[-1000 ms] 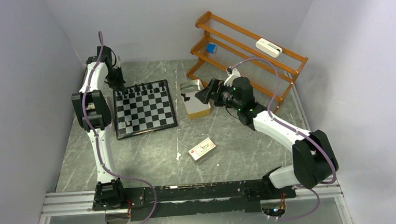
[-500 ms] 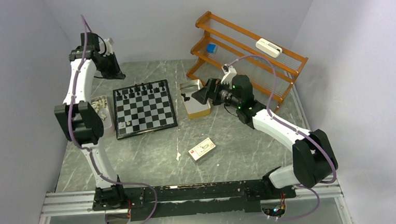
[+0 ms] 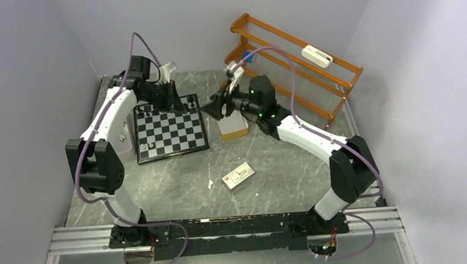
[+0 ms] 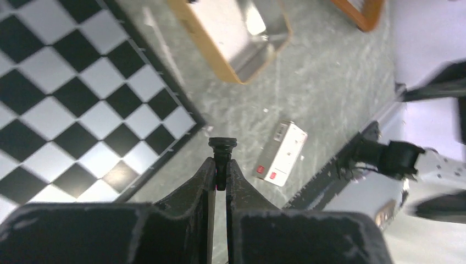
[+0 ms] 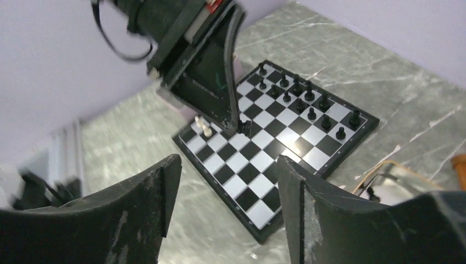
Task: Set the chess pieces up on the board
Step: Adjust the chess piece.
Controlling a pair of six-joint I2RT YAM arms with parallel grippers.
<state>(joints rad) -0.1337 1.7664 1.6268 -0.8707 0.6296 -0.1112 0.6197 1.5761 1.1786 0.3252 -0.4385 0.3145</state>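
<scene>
**Left Pincer Holds Black Piece Over the Board as Right Pincer Hangs Open Beside It**

The left pincer [image 4: 220, 168] is clamped narrow on a black chess piece [image 4: 222, 151], gripping it by the stem. The piece's round end pokes out just past the fingertips. From overhead, this pincer and its piece hang above the far right part of the board [image 3: 176, 132], lifted clear of the squares. In the left wrist view, the piece shows against the bare table [image 3: 179, 178] just outside one corner of the board.

The right pincer [image 5: 228, 165] hovers just off the board's right edge, near the same far corner. It is raised above the far end of a tan box [image 3: 235, 127] that sits right of the board. Its fingers stand well apart with nothing between them. The two pincers are close to each other but do not touch.

On the board, a line of black pieces [image 5: 309, 96] fills the far rows. Two pale pieces [image 5: 204, 127] stand near the near left corner, and the middle squares are bare. A small white and red carton [image 3: 238, 175] lies flat on the table nearer than the board and to its right. A wooden rack [image 3: 300, 63] stands at the back, well to the right of the board.
</scene>
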